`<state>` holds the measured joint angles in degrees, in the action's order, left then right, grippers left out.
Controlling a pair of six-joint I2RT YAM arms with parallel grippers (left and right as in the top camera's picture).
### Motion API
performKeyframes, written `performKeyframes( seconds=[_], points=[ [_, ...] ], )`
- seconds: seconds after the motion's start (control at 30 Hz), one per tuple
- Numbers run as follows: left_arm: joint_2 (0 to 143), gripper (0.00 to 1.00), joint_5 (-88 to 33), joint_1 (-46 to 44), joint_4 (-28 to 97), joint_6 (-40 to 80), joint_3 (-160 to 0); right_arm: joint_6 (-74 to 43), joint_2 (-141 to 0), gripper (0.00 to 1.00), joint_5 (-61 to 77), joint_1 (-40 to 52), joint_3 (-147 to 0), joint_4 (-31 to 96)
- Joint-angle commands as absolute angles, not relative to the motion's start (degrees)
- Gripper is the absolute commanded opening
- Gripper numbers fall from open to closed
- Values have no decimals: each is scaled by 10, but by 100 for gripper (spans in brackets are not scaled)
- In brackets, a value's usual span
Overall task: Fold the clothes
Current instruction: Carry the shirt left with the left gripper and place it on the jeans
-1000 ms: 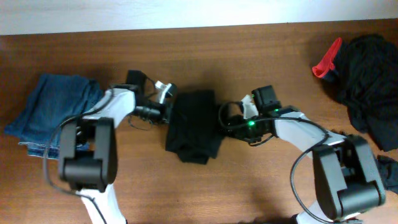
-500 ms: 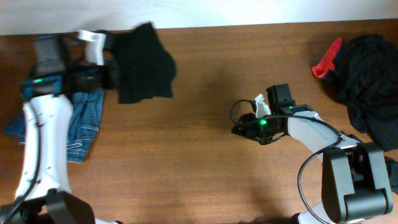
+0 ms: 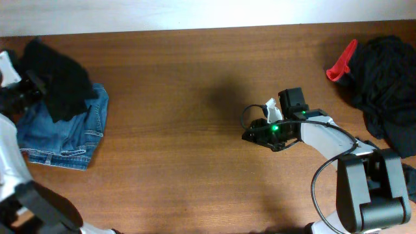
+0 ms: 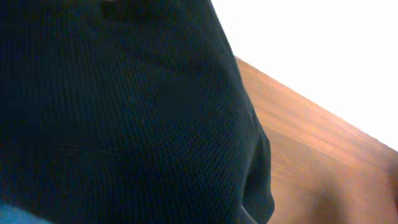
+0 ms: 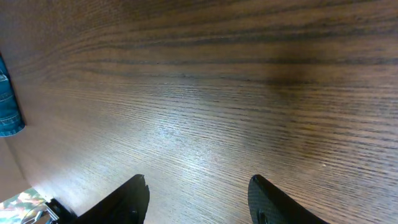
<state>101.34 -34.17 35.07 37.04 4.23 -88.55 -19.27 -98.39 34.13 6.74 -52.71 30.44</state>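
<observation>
Garment [image 3: 55, 81], blk, bunched, over jeans [image 3: 65, 136]

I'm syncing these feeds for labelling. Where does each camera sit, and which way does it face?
Overhead: above the table, facing straight down; left arm and right arm show, black garment over the jeans.
Left wrist: close against that garment, white background beyond; its own fingers hidden.
Right wrist: low, facing bare tabletop; right gripper open at the bottom edge.
Shared: overhead and left wrist both show the garment.
</observation>
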Motion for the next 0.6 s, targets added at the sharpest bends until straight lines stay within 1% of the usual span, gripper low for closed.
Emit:
performKeyframes(
  seconds=[0.0,0.07,0.17,0.27,0.3,0.33,0.4,0.43,0.47,0.5,0.57],
  points=[
    [1075,0,-333,366,381,63,-890,-186,-972,56,338,67,-536,309],
    [1112,0,-326,373,409,71,-890,-186,-972,56,339,67,-536,314],
    [1149,0,-259,392,456,110,-890,-186,-972,56,339,67,-536,327],
    [1160,1,-218,415,475,124,-890,-167,-972,56,339,67,-536,340],
    [1160,2,-214,425,479,126,-890,-163,-972,56,338,67,-536,342],
    [1159,7,-214,432,481,127,-890,-163,-972,56,338,67,-536,343],
    [1156,21,-218,446,489,128,-890,-163,-972,56,338,67,-536,342],
    [1154,32,-225,452,495,128,-890,-163,-972,57,339,67,-536,342],
    [1151,46,-232,457,502,127,-890,-163,-972,56,338,67,-536,342],
    [1147,55,-240,461,509,124,-890,-163,-972,56,338,67,-536,342],
    [1125,68,-279,469,536,119,-895,-152,-972,56,338,67,-536,342]
  ],
)
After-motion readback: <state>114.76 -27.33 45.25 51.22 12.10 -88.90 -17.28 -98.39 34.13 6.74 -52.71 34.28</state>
